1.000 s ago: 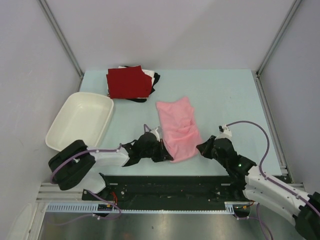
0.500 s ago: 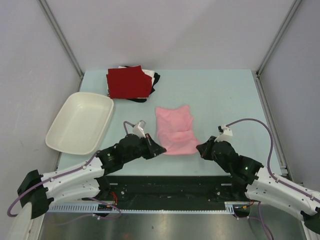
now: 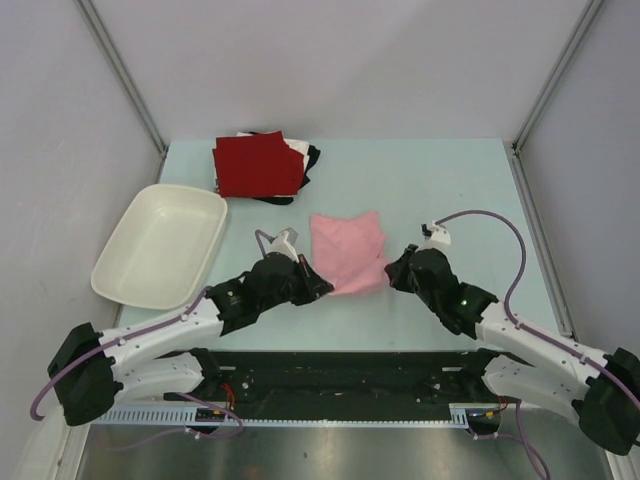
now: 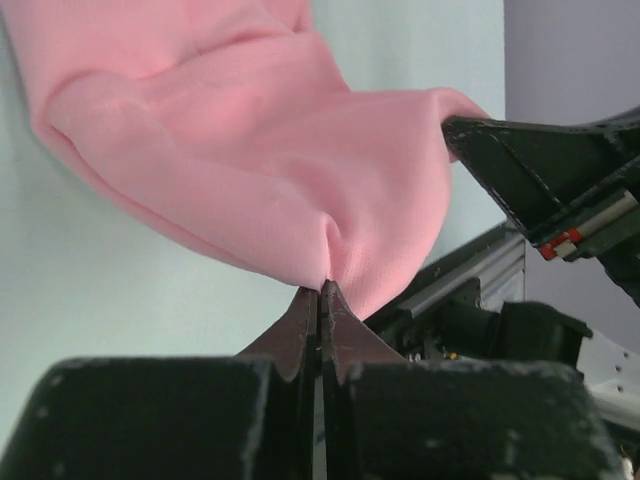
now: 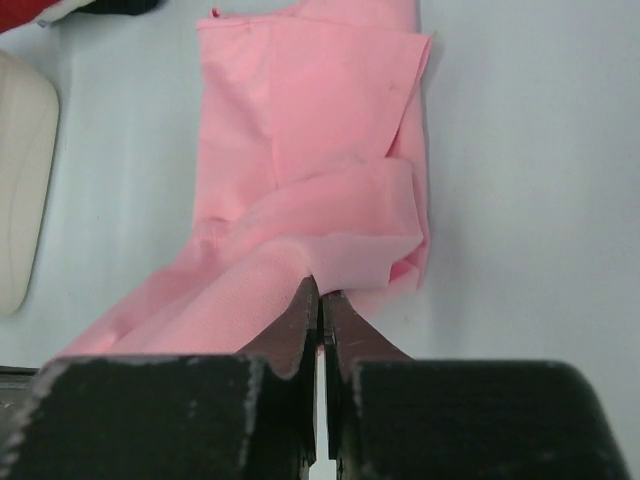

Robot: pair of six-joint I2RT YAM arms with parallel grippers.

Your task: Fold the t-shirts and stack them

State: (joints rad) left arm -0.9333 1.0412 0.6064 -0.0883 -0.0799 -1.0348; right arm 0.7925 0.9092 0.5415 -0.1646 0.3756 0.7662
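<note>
The left gripper is pinching the pink shirt by its near edge, jaws pressed together on a pucker of cloth. The right gripper is pinching the opposite near corner the same way. The overhead view is showing the shirt lying mid-table, well apart from the folded stack and the tub.

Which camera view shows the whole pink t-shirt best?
The top external view: almost the whole pink t-shirt is in frame. The left wrist view shows only the bulging part pinched by the left gripper; the right wrist view shows most of it, cut off at the top.
</note>
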